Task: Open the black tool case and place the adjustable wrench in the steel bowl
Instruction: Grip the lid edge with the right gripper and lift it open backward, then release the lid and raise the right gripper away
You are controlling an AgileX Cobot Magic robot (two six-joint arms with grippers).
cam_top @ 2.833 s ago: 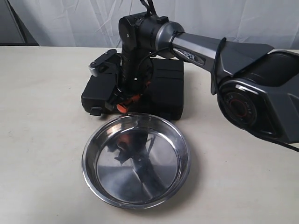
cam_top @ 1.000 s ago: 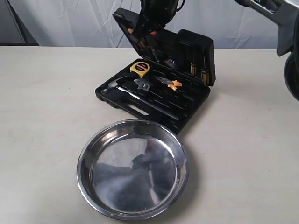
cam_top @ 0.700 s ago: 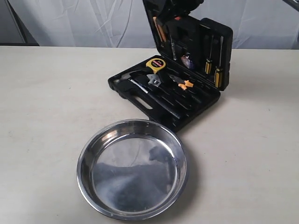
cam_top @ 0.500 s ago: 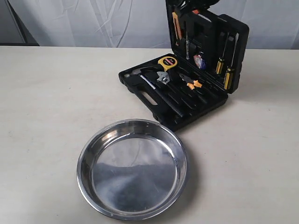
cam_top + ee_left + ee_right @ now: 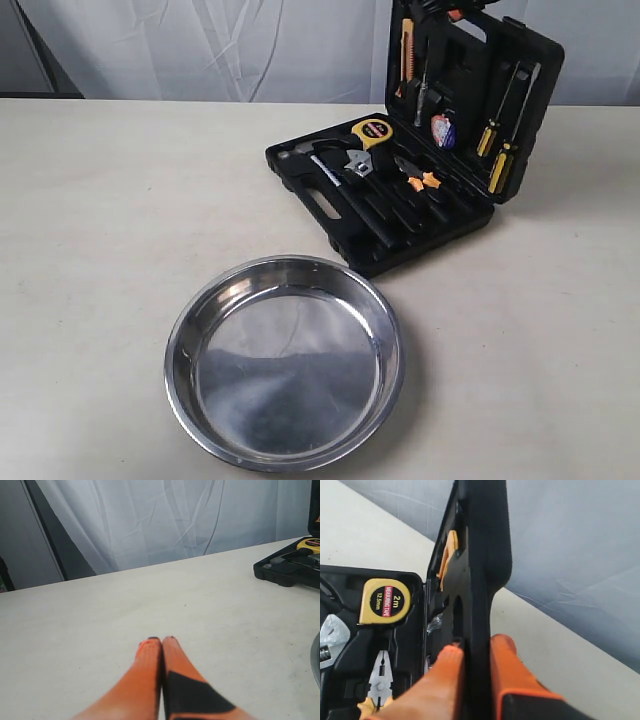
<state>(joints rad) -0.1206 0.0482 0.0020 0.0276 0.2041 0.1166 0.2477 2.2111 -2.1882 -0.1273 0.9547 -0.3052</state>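
Observation:
The black tool case (image 5: 385, 215) lies open at the back right of the table, its lid (image 5: 480, 90) standing upright. The adjustable wrench (image 5: 357, 163) rests in the case's base with its silver head beside the yellow tape measure; its head (image 5: 332, 635) also shows in the right wrist view. My right gripper (image 5: 476, 647) is shut on the top edge of the lid (image 5: 480, 555), one orange finger on each side. The steel bowl (image 5: 285, 360) sits empty in front of the case. My left gripper (image 5: 161, 640) is shut on nothing, well above bare table left of the case (image 5: 295, 570).
The base also holds a yellow tape measure (image 5: 372, 131), orange-handled pliers (image 5: 415, 178) and a hammer (image 5: 310, 160). Screwdrivers (image 5: 497, 145) and a utility knife (image 5: 406, 50) sit in the lid. A white curtain hangs behind the table.
The lid has swung from shut to upright in my right gripper. The case has slid right and turned, and the right arm has left the exterior view.

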